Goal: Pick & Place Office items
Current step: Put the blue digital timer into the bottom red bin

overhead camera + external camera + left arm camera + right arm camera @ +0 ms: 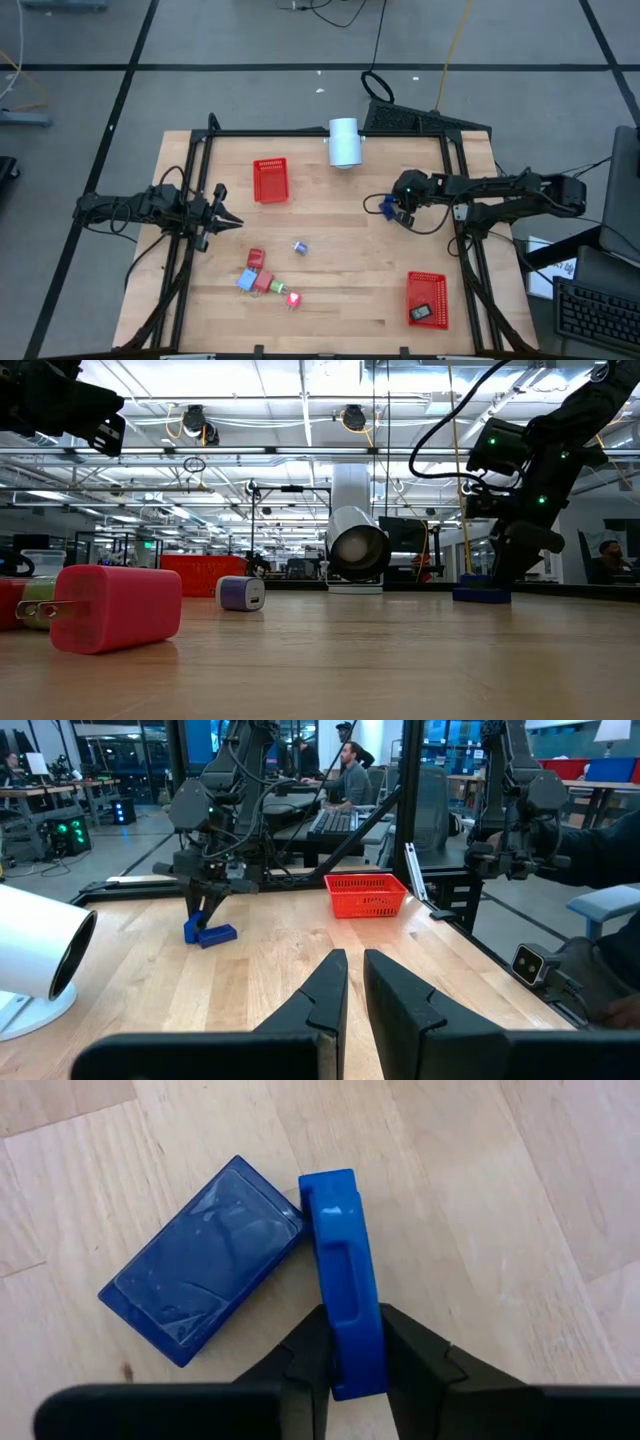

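Right wrist view: right gripper (pixel 352 1355) fingers pinch an upright dark blue piece (pixel 345 1275) on the wooden surface (pixel 520 1200), touching a flat dark blue piece (pixel 200 1260) beside it. Left gripper (pixel 232 221) hovers at the surface's left side, fingers together, empty.

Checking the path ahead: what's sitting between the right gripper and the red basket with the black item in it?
Nothing: in the high view, only bare table separates the right gripper from that red basket.
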Controlling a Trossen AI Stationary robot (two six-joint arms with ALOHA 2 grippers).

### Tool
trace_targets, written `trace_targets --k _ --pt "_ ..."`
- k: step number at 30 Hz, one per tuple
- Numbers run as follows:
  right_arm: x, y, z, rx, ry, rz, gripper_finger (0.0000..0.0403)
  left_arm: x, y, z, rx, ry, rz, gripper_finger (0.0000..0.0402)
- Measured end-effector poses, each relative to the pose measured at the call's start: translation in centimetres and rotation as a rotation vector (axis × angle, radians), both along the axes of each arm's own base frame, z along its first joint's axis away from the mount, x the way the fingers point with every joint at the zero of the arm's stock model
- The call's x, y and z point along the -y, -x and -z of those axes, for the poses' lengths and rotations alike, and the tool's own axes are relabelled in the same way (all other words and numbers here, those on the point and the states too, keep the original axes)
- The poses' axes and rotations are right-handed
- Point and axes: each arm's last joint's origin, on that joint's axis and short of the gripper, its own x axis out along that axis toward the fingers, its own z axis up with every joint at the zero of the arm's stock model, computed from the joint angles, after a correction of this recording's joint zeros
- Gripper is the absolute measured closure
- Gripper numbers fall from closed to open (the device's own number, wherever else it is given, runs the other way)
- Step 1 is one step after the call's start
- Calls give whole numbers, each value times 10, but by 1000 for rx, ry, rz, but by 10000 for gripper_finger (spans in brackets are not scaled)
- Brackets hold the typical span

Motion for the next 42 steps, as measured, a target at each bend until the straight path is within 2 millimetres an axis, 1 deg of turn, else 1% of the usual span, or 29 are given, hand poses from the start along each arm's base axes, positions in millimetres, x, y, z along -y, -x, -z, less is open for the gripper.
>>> trace_targets --k 7,11,18,26,33,42 --pt "-1 2 -9 53 19 0 341 0 0 0 0 0 0 360" --pt "-3 7 -16 84 19 18 338 0 0 0 0 0 0 360" --pt "-10 14 -29 160 5 42 342 0 0 0 0 0 0 360" --pt "-28 16 -43 288 -102 -37 341 0 0 0 0 0 0 360" --pt "-49 13 -52 377 -154 -109 342 0 0 0 0 0 0 360" --pt "-87 1 -69 585 -231 -309 343 0 0 0 0 0 0 360"
